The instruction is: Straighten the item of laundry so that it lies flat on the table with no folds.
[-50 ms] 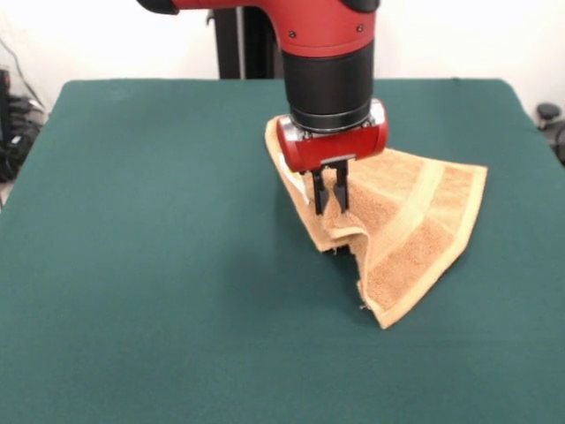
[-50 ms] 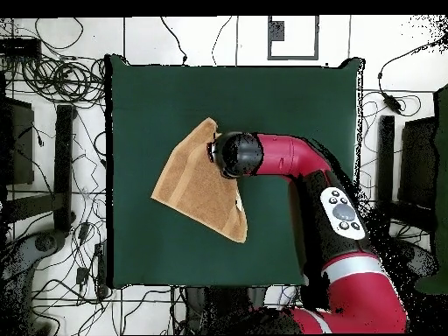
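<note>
Front view: my tool (image 1: pixel 330 200) is closed on a raised fold of the tan-orange terry towel (image 1: pixel 415 238), lying crumpled right of centre on the dark green felt worktop (image 1: pixel 159 265); nothing else stands near.

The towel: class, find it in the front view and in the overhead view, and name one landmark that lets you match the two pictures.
Front view: the towel lies right of centre on the green table, bunched up under the hand.
Overhead view: the towel lies left of the table's centre, its right corner under the arm's end.
Shared landmark: the red arm, whose tip meets the towel's raised fold.
</note>
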`<state>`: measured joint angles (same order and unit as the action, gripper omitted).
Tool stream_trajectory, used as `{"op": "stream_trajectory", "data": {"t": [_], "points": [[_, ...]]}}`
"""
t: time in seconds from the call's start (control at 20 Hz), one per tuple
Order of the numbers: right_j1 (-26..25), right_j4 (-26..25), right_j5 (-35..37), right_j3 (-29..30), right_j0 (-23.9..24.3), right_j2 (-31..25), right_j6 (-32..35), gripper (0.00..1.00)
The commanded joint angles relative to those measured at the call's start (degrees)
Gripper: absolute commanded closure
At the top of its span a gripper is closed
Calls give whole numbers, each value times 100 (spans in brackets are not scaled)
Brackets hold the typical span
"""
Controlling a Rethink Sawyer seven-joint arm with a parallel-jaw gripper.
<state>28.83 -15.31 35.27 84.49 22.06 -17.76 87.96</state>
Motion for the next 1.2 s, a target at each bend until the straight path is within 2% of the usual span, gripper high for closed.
{"op": "stream_trajectory", "data": {"t": [0.05,0.55,0.75,1.2], "points": [[-147,31,360,128,-231,-50,462,100],[-161,-262,262,-14,-458,281,516,100],[-144,-273,-18,117,-510,399,647,100],[-168,-351,24,-28,-700,657,695,100]]}}
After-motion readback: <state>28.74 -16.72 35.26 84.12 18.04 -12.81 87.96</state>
